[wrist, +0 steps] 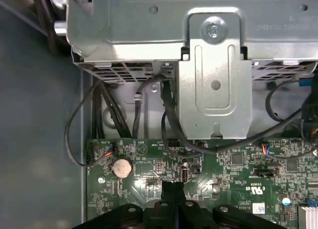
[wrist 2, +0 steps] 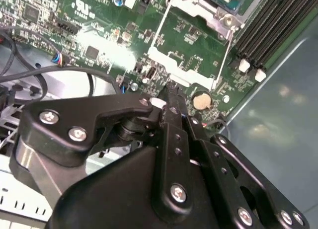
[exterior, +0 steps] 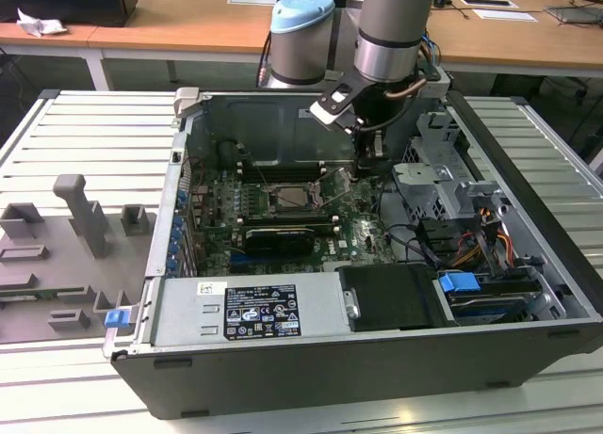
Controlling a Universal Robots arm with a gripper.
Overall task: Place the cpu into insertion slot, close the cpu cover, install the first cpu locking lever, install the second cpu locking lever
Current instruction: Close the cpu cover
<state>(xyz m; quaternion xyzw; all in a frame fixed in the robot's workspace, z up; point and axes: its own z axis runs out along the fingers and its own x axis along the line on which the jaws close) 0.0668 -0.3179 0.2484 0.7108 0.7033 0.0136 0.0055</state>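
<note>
We are holding the fingers [wrist 2: 171, 97] pressed together on nothing, likely for pushing rather than gripping. Their tip is hovering just beside the cover [wrist 2: 198, 81], which is lying flipped open off the slot [exterior: 297, 197]. We cannot tell whether the cpu is sitting inside.

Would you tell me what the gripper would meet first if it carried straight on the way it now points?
Probably the cpu cover: in the second wrist view the gripper points at its near edge. If it passes beside that edge, the green circuit board comes next; depth is unclear.
</note>
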